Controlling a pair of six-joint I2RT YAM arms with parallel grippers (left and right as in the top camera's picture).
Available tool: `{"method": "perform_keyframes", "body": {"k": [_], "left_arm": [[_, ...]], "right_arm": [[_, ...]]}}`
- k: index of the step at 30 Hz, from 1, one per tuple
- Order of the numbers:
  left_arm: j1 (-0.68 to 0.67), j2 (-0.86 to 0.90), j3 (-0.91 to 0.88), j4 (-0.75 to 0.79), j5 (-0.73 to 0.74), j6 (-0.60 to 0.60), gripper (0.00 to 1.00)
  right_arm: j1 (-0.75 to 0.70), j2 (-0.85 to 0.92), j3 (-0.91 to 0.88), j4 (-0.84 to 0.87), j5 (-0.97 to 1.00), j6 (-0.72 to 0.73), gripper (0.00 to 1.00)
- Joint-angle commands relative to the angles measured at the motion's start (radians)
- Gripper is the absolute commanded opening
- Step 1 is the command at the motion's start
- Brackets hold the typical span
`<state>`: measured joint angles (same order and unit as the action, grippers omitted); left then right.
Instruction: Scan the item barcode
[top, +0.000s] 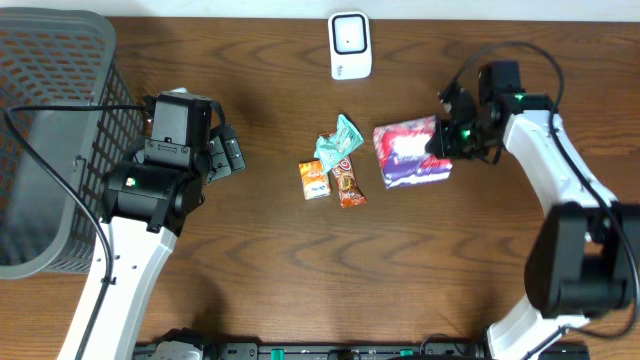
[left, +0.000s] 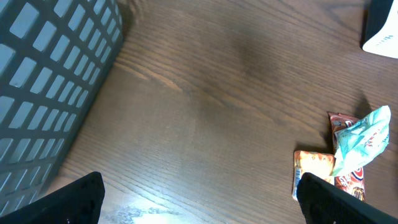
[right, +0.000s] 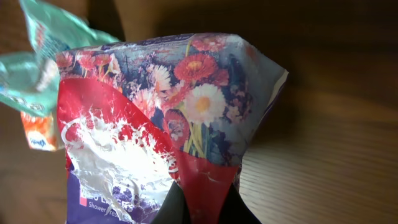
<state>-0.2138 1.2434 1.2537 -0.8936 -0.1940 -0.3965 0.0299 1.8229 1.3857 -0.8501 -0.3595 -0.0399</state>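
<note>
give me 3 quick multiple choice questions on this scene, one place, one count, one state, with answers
1. Where does the grey basket stand in the overhead view? A far left B centre C far right
2. How many small snack packets lie beside the floral pouch? A one B three C five
3. How is the right gripper? A wide open B shut on the floral pouch C out of view
Answers: 1 A, its mesh fills the left edge; 2 B, an orange, a brown and a teal one; 3 B, it pinches the pouch's edge.
</note>
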Motion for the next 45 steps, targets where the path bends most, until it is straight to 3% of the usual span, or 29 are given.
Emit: {"method": "perform_keyframes", "body": {"k": [1, 13, 23, 29, 32, 38, 45], "left_arm": [[0.002, -0.009, 0.007, -0.003, -0.02, -0.009, 0.98], [0.002, -0.009, 0.007, -0.003, -0.02, -0.009, 0.98], [0.002, -0.009, 0.007, -0.003, -0.02, -0.009, 0.98], [0.002, -0.009, 0.007, -0.003, -0.02, -0.009, 0.98], [0.002, -0.009, 0.007, -0.003, -0.02, -0.009, 0.98], [0.002, -0.009, 0.007, -0.003, -0.02, -0.009, 0.98], [0.002, -0.009, 0.007, -0.003, -0.02, -0.009, 0.98]], "right_arm": [[0.018, -0.08, 0.026, -0.015, 0.202, 0.026, 0.01], [0.153, -0.106, 0.0, -0.1, 1.073, 0.322, 0.01], [0.312, 0.071, -0.001, -0.063, 1.112, 0.328, 0.04], [0.483, 0.092, 0.004, 0.008, 1.022, 0.327, 0.41], [0.553, 0.09, 0.031, 0.036, 1.021, 0.327, 0.69], [0.625, 0.09, 0.124, 0.014, 0.939, 0.304, 0.83], [0.568, 0.09, 0.303, -0.098, 0.869, 0.304, 0.87]]}}
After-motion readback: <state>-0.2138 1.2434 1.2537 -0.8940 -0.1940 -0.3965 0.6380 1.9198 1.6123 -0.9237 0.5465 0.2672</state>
